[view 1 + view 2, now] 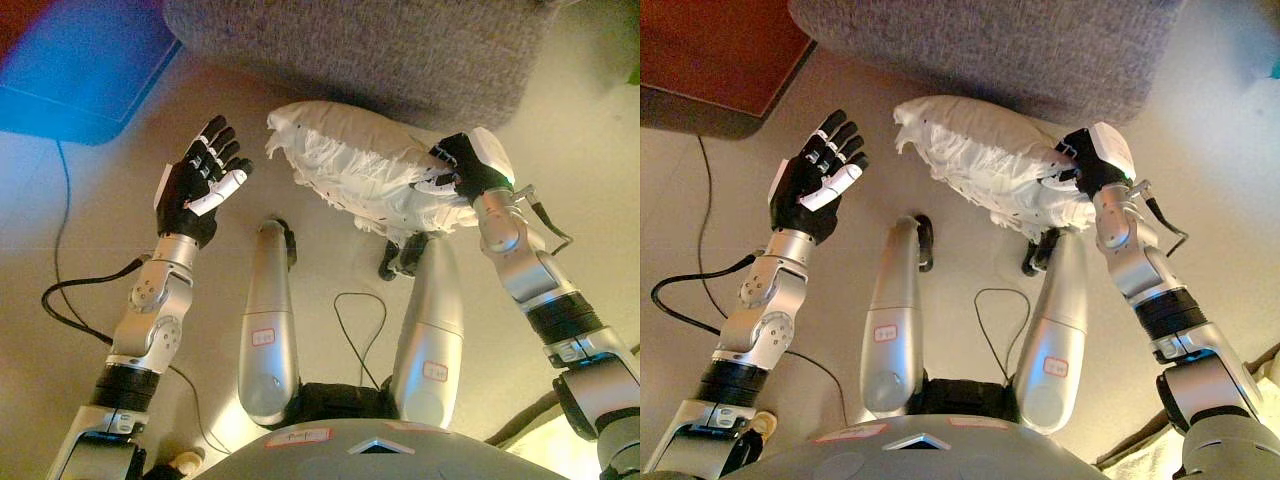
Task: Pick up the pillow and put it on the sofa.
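A white ruffled pillow [355, 160] hangs just in front of the grey sofa [380, 45], which fills the top of both views. My right hand [462, 165] is on the pillow's right end with its fingers curled into the cloth, holding it up. My left hand [200, 180] is raised at the left, palm toward the pillow, fingers straight and spread. A gap separates it from the pillow's left, ruffled edge [908, 130].
A dark red-brown piece of furniture [715, 60] stands at the upper left beside the sofa. Beige floor [90, 230] lies around it and under the pillow.
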{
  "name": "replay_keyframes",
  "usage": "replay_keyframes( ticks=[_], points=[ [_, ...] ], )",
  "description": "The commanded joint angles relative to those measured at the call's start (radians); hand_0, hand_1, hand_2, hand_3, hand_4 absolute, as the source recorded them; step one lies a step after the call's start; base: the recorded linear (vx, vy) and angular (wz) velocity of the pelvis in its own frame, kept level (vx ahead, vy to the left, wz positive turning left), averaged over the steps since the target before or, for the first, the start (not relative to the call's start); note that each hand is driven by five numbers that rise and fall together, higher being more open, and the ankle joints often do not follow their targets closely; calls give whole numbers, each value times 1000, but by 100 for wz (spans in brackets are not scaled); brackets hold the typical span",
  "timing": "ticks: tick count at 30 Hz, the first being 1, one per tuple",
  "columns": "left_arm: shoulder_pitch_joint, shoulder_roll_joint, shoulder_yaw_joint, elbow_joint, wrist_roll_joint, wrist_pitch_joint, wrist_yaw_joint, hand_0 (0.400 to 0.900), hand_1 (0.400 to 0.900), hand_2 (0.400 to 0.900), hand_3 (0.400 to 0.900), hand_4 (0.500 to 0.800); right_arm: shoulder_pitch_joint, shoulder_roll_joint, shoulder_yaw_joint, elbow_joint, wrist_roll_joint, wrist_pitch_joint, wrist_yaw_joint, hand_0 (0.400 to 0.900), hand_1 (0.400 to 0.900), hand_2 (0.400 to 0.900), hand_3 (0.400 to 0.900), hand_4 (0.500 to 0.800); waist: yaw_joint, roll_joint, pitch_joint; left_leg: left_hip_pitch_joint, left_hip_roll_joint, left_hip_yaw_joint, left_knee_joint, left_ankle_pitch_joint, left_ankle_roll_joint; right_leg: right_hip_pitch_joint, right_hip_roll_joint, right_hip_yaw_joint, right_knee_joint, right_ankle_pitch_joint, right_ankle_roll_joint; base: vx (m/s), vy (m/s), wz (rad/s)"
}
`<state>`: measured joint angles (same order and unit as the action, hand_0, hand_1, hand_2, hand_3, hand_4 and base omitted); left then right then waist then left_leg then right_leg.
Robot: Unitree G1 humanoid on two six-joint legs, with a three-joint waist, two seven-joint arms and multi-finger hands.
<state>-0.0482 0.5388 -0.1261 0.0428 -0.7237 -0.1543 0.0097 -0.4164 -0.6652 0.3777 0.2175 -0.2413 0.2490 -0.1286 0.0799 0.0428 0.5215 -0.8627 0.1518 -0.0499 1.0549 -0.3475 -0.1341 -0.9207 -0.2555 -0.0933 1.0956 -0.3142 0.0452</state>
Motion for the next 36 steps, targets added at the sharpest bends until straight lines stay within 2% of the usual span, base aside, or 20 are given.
replay_keyframes(
  ticks=[1,3,13,16,20,26,29,31,36],
  points=[
    [-36,-7,51,-54,-21,-42,6,900,900,900,900,800,-101,-39,-132,-223,-6,-149,-73,400,400,400,400,500,-37,-29,-1,127,11,42,-80,157,102,189,-6,-5,-278,195,16,75,41,-13],
    [-33,-12,57,-53,-5,-31,4,900,900,900,900,800,-86,-43,-146,-242,3,-159,-68,400,400,400,400,500,-40,-33,-2,179,20,52,-117,171,96,246,-10,-9,-325,205,20,68,45,-11],
    [-3,-35,67,-6,34,44,37,900,900,900,900,800,48,-67,-243,-346,33,-257,-7,400,400,400,400,500,-67,-68,-125,424,40,107,-346,193,72,496,-24,-26,-612,293,61,81,50,-10],
    [32,-50,88,5,34,73,43,900,900,900,900,800,114,-67,-276,-387,78,-274,34,400,400,400,400,500,-68,-87,-179,527,34,137,-470,217,64,601,-16,-46,-732,324,75,151,11,-9],
    [95,-68,129,22,57,84,59,900,900,900,900,800,207,-66,-331,-432,118,-300,85,400,400,400,400,500,-64,-106,-264,676,21,179,-646,239,62,742,-4,-69,-881,358,95,182,15,-6],
    [164,-93,222,51,94,95,84,900,900,900,900,800,279,-67,-396,-473,185,-298,176,400,400,400,400,500,-53,-121,-360,817,13,220,-821,278,56,869,6,-104,-1039,411,112,113,12,1],
    [188,-86,259,71,111,84,73,900,900,900,900,800,267,-89,-413,-473,227,-279,235,400,400,400,400,500,-46,-121,-392,847,16,228,-845,294,49,899,13,-113,-1073,418,109,59,35,-3],
    [197,-82,282,76,103,92,72,900,900,900,900,800,249,-107,-409,-466,239,-270,265,400,400,400,400,500,-39,-122,-406,857,19,227,-843,306,41,919,15,-118,-1107,432,108,68,41,-4],
    [213,-79,304,91,101,91,48,900,900,900,900,800,156,-163,-382,-420,228,-241,299,400,400,400,400,500,-16,-127,-429,874,21,234,-845,306,34,948,13,-139,-1139,442,109,78,44,2]
  ],
)
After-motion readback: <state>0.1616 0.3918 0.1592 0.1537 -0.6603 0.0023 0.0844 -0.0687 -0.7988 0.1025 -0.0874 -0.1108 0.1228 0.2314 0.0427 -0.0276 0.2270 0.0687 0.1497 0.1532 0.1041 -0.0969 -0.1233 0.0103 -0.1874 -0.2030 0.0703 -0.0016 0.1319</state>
